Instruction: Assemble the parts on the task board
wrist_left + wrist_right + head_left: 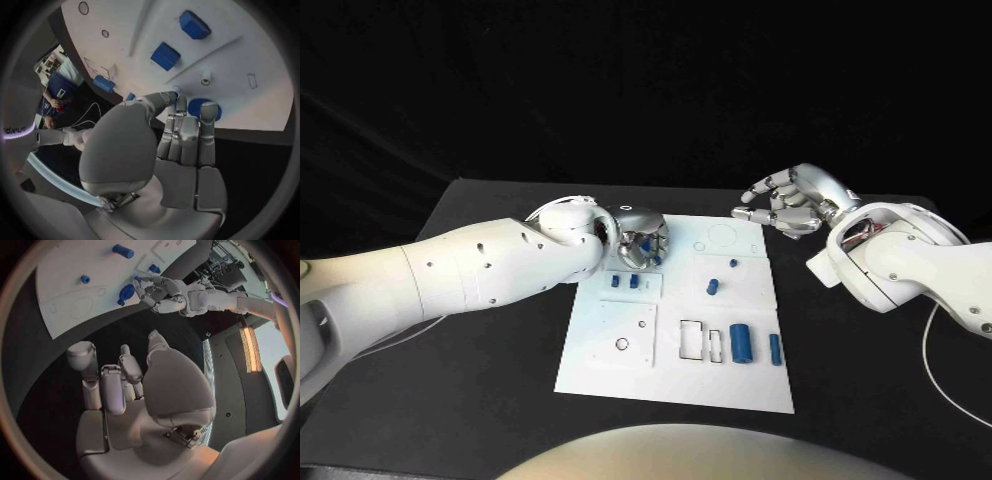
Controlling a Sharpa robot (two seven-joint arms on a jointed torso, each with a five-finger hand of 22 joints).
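Note:
The white task board [678,375] lies in the middle of the black table. My left hand [643,243] hovers over its far left corner, and its thumb and fingertips [189,125] pinch a small blue piece next to a round blue part [197,107], which the right wrist view also shows as a round blue part [127,292] at my left hand [167,291]. My right hand [790,204] hangs above the table off the board's far right corner, holding nothing, its fingers [109,385] loosely apart. Two blue blocks [626,282] stand just in front of the left hand.
More blue parts sit on the board: a small peg [733,264], a short piece [713,287], a thick cylinder [740,344] and a thin one [775,348] near an outlined rectangle [692,340]. Black table [488,300] surrounds the board.

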